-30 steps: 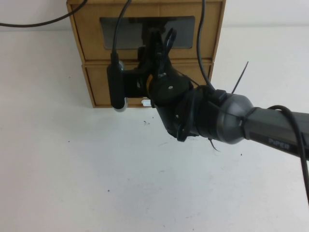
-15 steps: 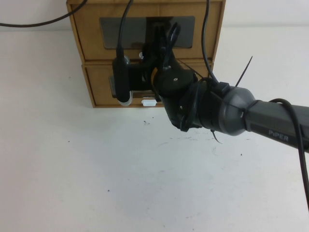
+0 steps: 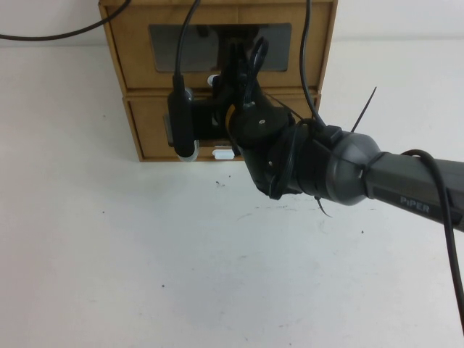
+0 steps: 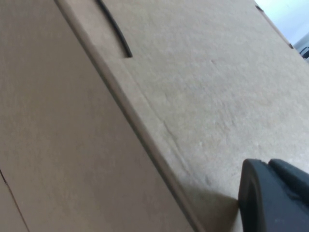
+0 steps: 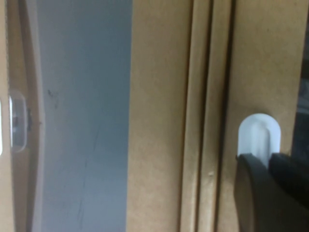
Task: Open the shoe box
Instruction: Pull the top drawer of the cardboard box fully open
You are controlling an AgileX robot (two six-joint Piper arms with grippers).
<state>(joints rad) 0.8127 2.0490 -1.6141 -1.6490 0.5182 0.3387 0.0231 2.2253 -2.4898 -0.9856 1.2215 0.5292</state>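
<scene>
The white table point(image 3: 109, 275) carries two cardboard shoe boxes stacked at its far edge. The upper shoe box point(image 3: 134, 51) sits squarely on the lower shoe box point(image 3: 145, 138), and each has a clear window in its front. Both fronts look flush and shut, so I judge that nothing has been opened yet.

My right arm point(image 3: 406, 188) reaches across the table to the stack. My right pincer point(image 5: 270, 188) is right up against the upper box's front, at its white pull tab point(image 5: 259, 133), just above the seam between the boxes. The reach looks done, but whether the pincer is clenched on the tab or only touching it I cannot tell. The pull is still to come.

The lower box's tab point(image 3: 223, 153) is untouched. My left pincer point(image 4: 275, 193) shows only in its own wrist view, close to a plain cardboard face, and I cannot tell its state either.
</scene>
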